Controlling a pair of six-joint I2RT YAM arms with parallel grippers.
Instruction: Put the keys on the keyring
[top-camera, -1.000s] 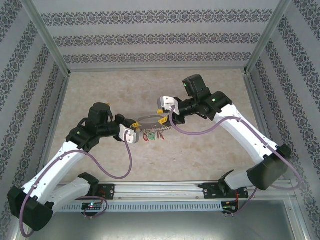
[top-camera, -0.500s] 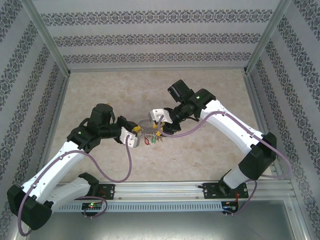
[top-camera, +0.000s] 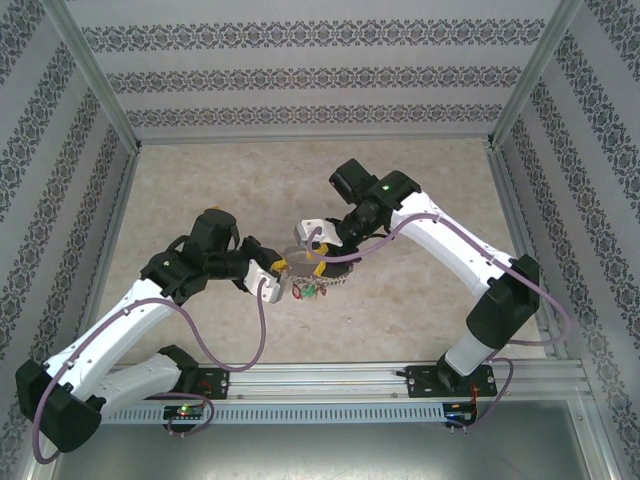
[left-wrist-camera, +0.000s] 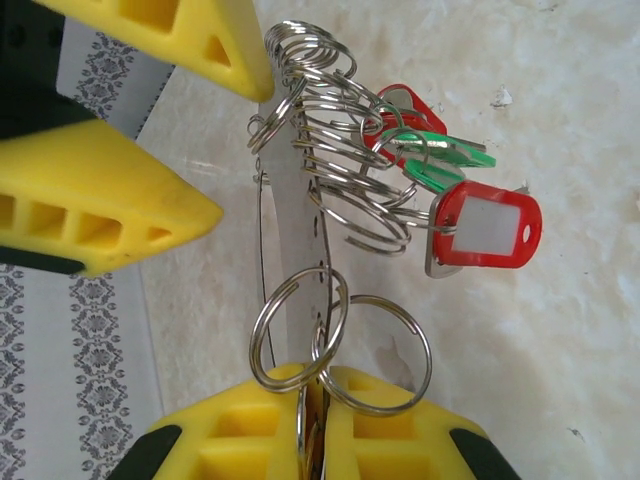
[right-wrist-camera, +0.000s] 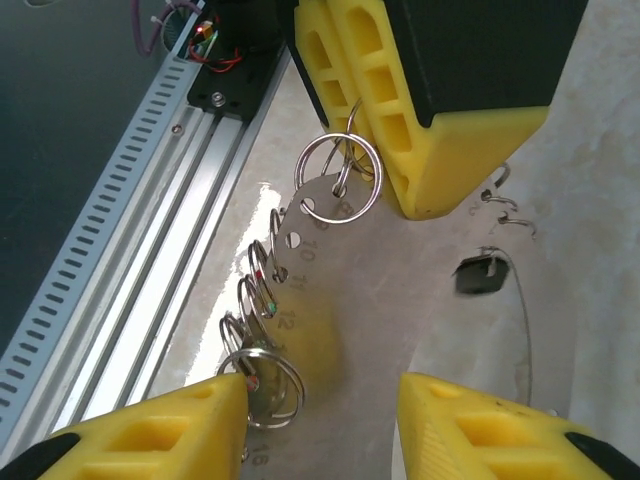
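Right pincer (right-wrist-camera: 322, 392) swung in, jaws apart astride perforated strip (right-wrist-camera: 300, 250); left pincer (left-wrist-camera: 318, 376) clamps it shut. Closing askew could snag tag rings (left-wrist-camera: 340, 165).

A lab test booth: patterned panel walls (top-camera: 300, 80), aluminium frame (top-camera: 92, 75), mounting rail (top-camera: 330, 378).

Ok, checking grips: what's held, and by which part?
The left gripper pinches the metal strip by one end. The right gripper is open beside the other end, gripping nothing.

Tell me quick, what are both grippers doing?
Left gripper: closed on the metal strip carrying the keys.
Right gripper: open, holding nothing.
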